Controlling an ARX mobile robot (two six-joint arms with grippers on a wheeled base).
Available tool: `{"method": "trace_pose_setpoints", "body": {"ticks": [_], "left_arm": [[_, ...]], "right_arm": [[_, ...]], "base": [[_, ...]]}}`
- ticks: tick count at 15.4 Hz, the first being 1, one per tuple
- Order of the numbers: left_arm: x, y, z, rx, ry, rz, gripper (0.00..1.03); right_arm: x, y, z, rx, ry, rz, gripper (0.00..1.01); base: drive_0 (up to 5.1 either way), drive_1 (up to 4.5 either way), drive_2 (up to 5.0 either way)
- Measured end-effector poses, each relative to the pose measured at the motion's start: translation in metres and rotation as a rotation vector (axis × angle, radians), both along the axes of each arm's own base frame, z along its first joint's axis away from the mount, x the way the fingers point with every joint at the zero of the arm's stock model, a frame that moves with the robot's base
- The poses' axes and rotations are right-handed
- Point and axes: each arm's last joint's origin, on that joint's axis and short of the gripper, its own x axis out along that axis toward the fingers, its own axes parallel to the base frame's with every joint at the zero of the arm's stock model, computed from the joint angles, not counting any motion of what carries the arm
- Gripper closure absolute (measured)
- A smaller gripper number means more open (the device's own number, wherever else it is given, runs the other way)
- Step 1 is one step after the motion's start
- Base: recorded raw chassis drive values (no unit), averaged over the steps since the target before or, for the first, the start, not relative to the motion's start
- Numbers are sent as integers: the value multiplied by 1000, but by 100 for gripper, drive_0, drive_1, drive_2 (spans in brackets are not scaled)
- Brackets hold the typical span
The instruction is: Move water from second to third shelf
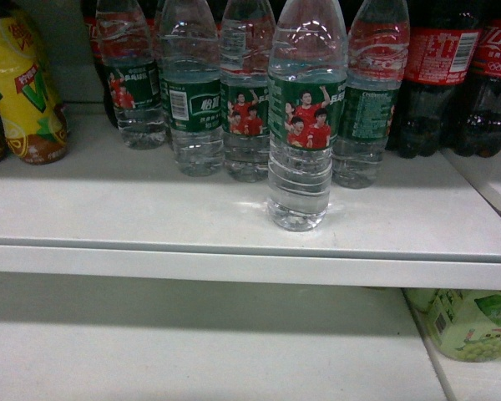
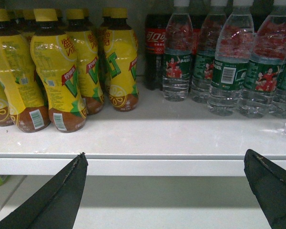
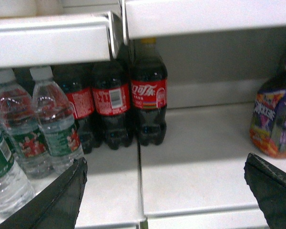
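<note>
Water (image 1: 299, 125) stands alone near shelf (image 1: 234, 221) front edge, ahead of its row; both grippers (image 2: 164, 191) (image 3: 164, 191) spread wide, empty—approach level, close on the ribbed waist, avoid nudging neighbours.

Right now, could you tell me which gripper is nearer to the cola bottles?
Right, most likely. The right gripper hangs open facing the cola bottles just ahead. The left gripper is open before the yellow drink bottles, with cola farther back and right.

Left tool (image 2: 164, 191) and right tool (image 3: 164, 193) both spread wide.
</note>
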Motion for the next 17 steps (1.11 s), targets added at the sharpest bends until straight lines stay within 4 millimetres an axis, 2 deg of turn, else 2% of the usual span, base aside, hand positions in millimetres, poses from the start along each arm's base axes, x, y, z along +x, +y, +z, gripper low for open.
{"method": "trace_pose_setpoints", "body": {"ticks": [1,2,5,11,17], "left_arm": [[0,0,0,0,0,0,5],[0,0,0,0,0,0,5],[0,0,0,0,0,0,5],[0,0,0,0,0,0,5],[0,0,0,0,0,0,5]], "right_arm": [[15,0,12,-10,-2,13,3],[24,4,12,-11,11,37,3],[46,31,-1,-36,79,170,3],[93,107,-31,-102,194,425,3],[123,145,-45,-94,275,515,3]], "base": [[0,0,0],[0,0,0],[0,0,0],[0,0,0],[0,0,0]]}}
